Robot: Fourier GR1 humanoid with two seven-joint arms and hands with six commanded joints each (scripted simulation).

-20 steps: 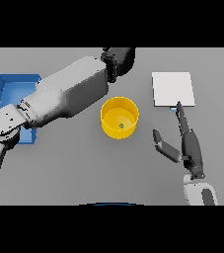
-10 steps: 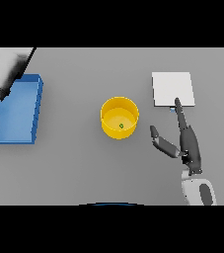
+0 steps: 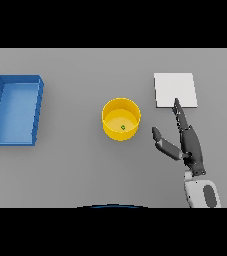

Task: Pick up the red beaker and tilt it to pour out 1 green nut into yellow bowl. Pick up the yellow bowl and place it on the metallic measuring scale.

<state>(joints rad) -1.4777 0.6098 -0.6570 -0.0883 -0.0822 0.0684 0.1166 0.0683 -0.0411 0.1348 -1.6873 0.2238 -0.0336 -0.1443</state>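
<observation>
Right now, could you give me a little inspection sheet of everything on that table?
Surface: grey table, flat.
Job's things: yellow bowl upright mid-table with a green nut inside; pale square scale to its right, nothing on it; red beaker: nothing seen.
Clutter: blue tray at left.
Hands: right hand open, right of the bowl, apart from it, fingertips reaching the scale's near edge; left hand out of view.
Cables: nothing seen.
Surroundings: nothing seen.
</observation>
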